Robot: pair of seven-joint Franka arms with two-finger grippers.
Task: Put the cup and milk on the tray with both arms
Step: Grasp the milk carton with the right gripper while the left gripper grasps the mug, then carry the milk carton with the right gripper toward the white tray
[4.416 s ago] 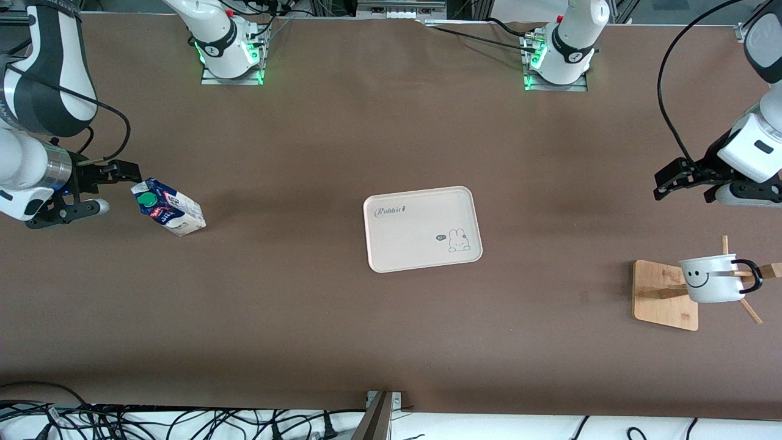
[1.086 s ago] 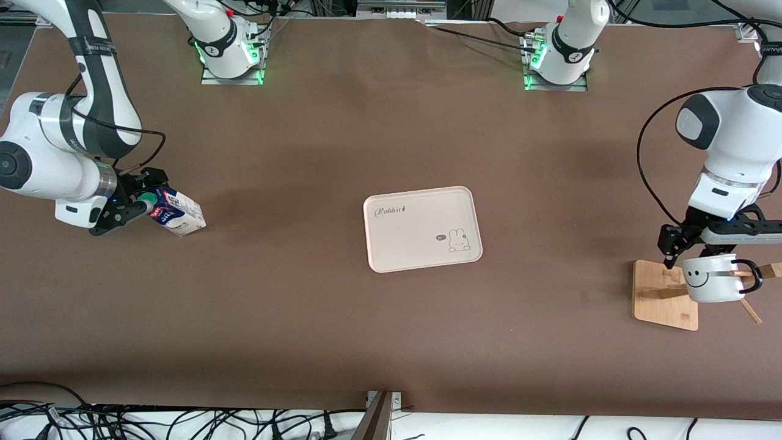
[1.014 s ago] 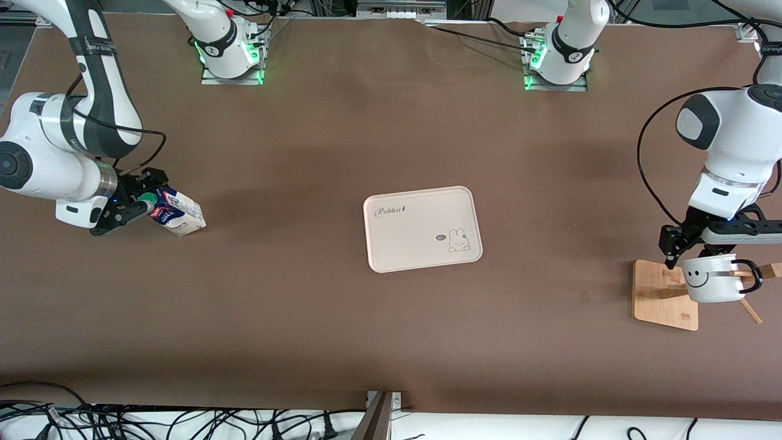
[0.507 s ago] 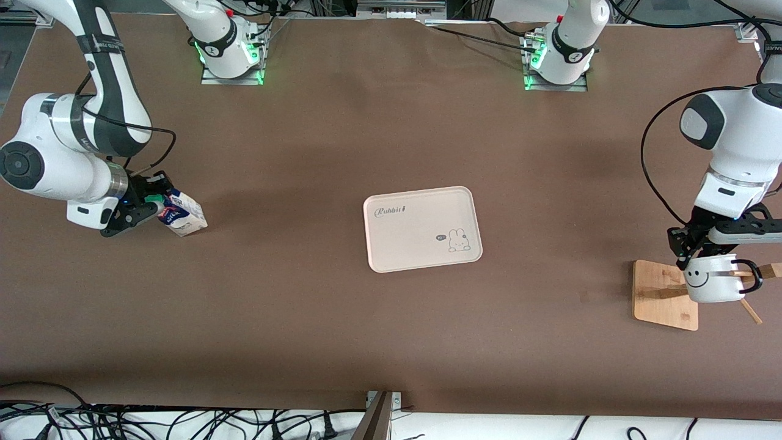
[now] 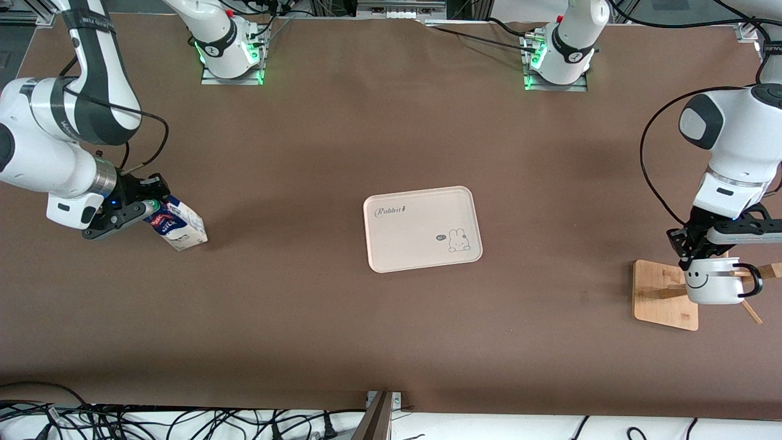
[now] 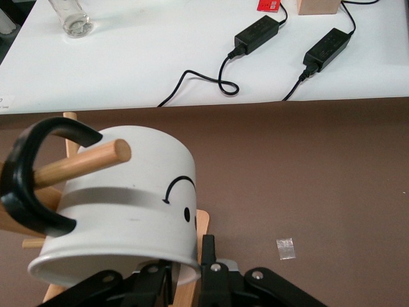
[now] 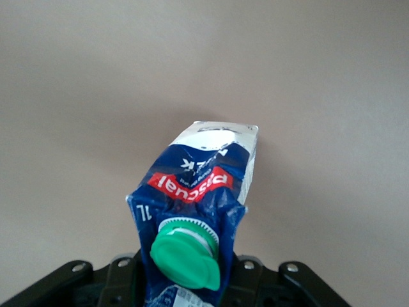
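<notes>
The milk (image 5: pixel 177 225), a blue and white carton with a green cap, leans tilted near the right arm's end of the table. My right gripper (image 5: pixel 145 206) is shut on its creased gable top (image 7: pixel 192 192), with the cap (image 7: pixel 186 257) between the fingers. The cup (image 5: pixel 710 282), white with a smiley face, hangs by its black handle on a wooden peg (image 6: pixel 77 163) near the left arm's end. My left gripper (image 5: pixel 696 252) pinches its rim (image 6: pixel 185 281), one finger (image 6: pixel 214 275) outside and one inside. The tray (image 5: pixel 421 229) lies bare mid-table.
The square wooden rack base (image 5: pixel 665 294) stands under the cup, with pegs sticking out beside it. A small scrap of tape (image 6: pixel 285 248) lies on the brown table. Cables and power adapters (image 6: pixel 259 32) lie on the white surface past the table edge.
My right gripper closed on the carton's top and has tipped and shifted it slightly. My left gripper came down and narrowed onto the cup's rim; the cup has shifted slightly on its peg.
</notes>
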